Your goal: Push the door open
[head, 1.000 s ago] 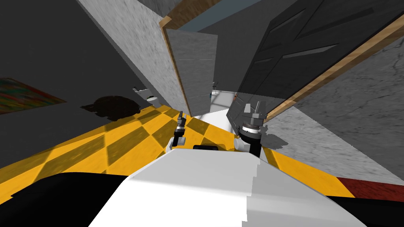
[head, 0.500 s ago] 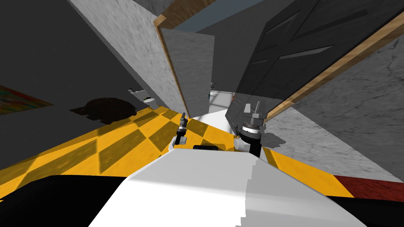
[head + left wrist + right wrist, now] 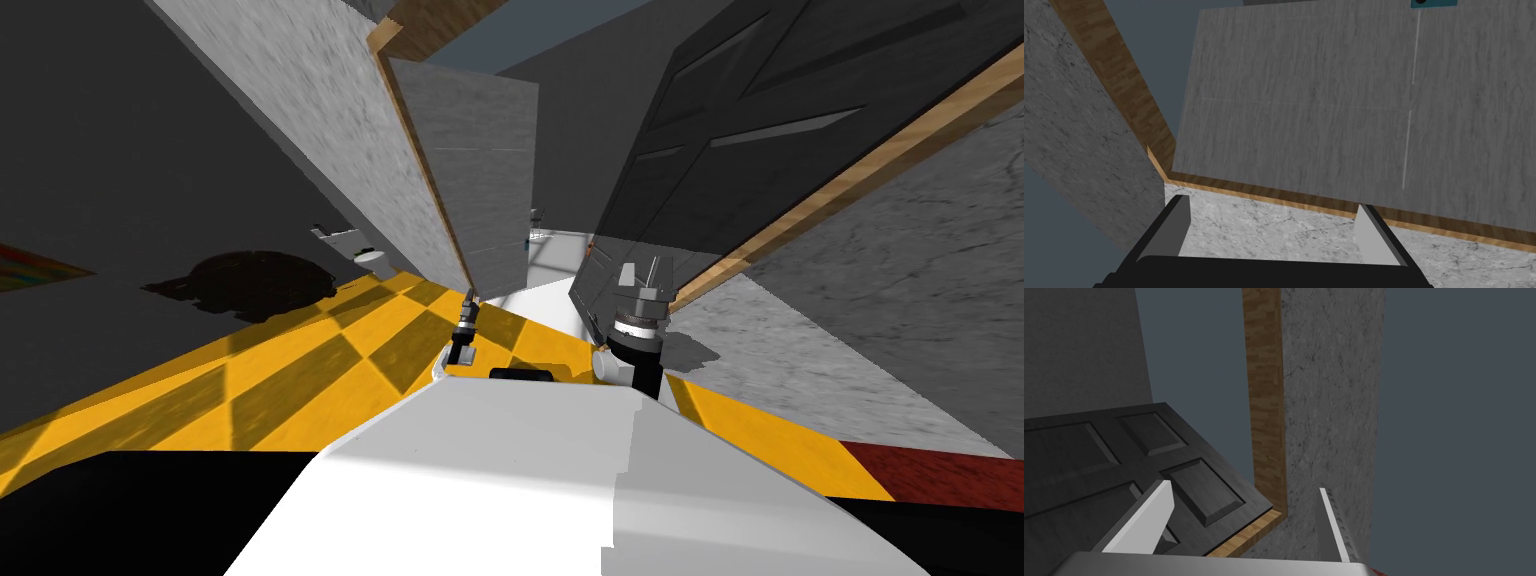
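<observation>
Dark panelled door (image 3: 740, 130) stood ajar in its wooden frame (image 3: 1266, 413), right jaws open near its lower corner, left jaws open facing a grey door (image 3: 1324, 100).

I count two doors: one dark panelled door (image 3: 760, 130) and one plain grey door (image 3: 480, 170). One wooden frame (image 3: 850, 183) runs round the doorway. I have two claws, my left gripper (image 3: 468, 297) and my right gripper (image 3: 642, 270), with two fingers (image 3: 1176, 225) on each, four in all.

Yellow checkered floor (image 3: 300, 370), grey marbled walls (image 3: 330, 120), wood trim (image 3: 860, 175); possibly a toilet (image 3: 368, 256) beyond.
</observation>
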`<state>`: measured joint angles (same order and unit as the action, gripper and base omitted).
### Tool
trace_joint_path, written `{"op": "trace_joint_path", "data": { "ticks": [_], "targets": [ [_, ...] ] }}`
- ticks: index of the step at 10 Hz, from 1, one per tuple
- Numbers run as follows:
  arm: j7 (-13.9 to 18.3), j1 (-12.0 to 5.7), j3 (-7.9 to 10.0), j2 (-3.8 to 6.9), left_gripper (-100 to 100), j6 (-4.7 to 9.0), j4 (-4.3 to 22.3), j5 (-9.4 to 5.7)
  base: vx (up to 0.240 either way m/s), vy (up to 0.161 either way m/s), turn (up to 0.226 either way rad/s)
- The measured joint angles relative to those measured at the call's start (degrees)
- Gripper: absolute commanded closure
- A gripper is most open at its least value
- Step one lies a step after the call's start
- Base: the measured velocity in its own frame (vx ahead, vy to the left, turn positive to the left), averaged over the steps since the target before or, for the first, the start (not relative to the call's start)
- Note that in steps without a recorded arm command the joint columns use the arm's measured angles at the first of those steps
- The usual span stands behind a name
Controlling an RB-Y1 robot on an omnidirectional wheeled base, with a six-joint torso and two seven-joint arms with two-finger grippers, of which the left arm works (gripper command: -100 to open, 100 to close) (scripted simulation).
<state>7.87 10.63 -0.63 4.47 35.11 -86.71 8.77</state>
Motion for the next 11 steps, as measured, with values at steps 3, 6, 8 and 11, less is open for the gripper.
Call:
{"op": "trace_joint_path", "data": {
  "ticks": [3, 6, 8, 11],
  "targets": [
    [0.0, -1.31, 0.12, -0.01, -100, 0.76, 3.2, 0.21, 0.047, -0.010, -0.035],
    [0.0, -3.56, 0.31, 0.00, -100, 2.01, 8.0, 0.57, 0.084, -0.014, -0.049],
    [-0.1, -4.51, 0.31, -0.16, -100, 2.33, 10.5, 0.79, 0.076, -0.009, -0.054],
    [-0.2, -6.47, 0.45, -0.46, -100, 3.48, 15.1, 1.12, 0.070, -0.013, -0.039]
  ]
}}
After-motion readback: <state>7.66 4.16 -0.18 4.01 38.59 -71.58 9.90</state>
